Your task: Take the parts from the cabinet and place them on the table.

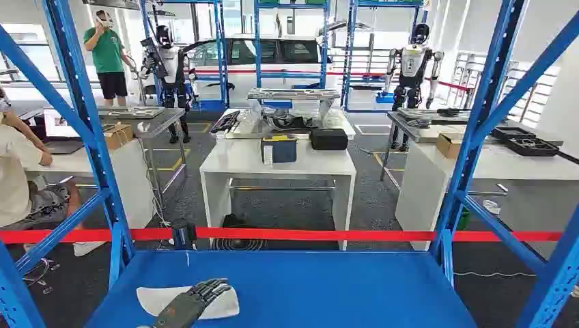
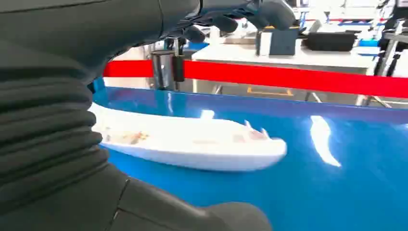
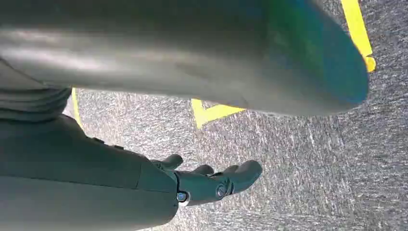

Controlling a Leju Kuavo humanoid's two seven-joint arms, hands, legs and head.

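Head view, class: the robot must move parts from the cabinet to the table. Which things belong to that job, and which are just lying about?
Belong to the job:
white part
blue shelf
left hand, over the part
white table

Just lying about:
red barrier tape
black case
cardboard box

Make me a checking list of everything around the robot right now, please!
Surface: blue shelf, glossy.
Job's things: one white part lying flat on the shelf.
Clutter: nothing seen on the shelf.
Robot hands: left robot hand over the white part, fingers spread; grip unclear. Right robot hand hangs above grey floor, holding nothing.
Cables: some on the floor at both sides.
Surroundings: red barrier tape, white table, people, other robots, a car.
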